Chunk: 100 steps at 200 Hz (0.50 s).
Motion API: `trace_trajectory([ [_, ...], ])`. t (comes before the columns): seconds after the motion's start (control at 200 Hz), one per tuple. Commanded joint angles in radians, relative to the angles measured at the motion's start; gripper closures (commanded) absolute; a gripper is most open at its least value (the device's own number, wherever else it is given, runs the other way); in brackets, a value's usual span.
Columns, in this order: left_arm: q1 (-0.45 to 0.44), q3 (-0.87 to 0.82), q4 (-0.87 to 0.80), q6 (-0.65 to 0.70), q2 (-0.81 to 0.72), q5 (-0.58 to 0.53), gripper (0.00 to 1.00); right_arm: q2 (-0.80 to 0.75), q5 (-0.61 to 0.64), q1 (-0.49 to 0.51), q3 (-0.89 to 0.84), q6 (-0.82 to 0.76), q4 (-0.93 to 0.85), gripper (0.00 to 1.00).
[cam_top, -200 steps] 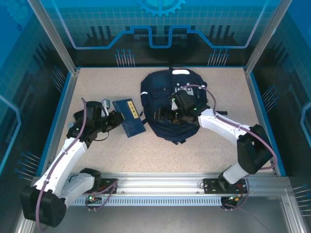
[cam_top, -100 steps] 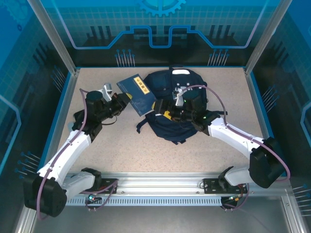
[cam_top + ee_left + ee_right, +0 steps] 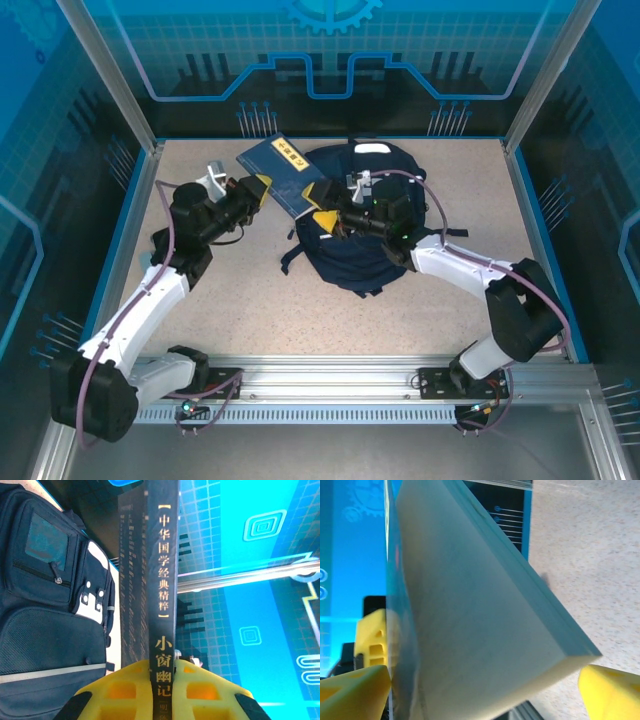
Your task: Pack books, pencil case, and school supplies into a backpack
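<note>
Left jaws clamped on book (image 3: 283, 172) spine, book held off counter (image 3: 250, 290), far-left of backpack (image 3: 365, 255). Right jaws wide apart, straddling book's near corner above backpack, gripping nothing.

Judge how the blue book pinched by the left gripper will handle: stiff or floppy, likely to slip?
The blue book juts straight out from the left gripper without drooping, so probably fairly stiff. Its page block looks thick in the right wrist view, so likely weighty. Pinched only at one edge, it may pivot or slip.
</note>
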Motion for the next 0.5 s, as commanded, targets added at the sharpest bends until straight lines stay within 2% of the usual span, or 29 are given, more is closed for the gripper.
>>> trace_trajectory([
  [0.0,-0.003,0.012,0.081,-0.041,-0.041,-0.03,0.96,0.046,0.006,-0.012,0.003,0.142,0.174,0.1],
  [0.13,-0.003,0.003,0.082,-0.053,-0.043,-0.035,0.96,0.057,0.021,-0.013,-0.005,0.179,0.222,0.26],
  [0.285,-0.003,-0.011,0.092,-0.062,-0.043,-0.033,0.95,0.035,0.037,-0.009,-0.017,0.145,0.198,0.45],
  [0.495,-0.005,-0.036,0.076,-0.063,-0.05,-0.026,0.94,0.003,0.072,-0.008,-0.037,0.121,0.177,0.55],
])
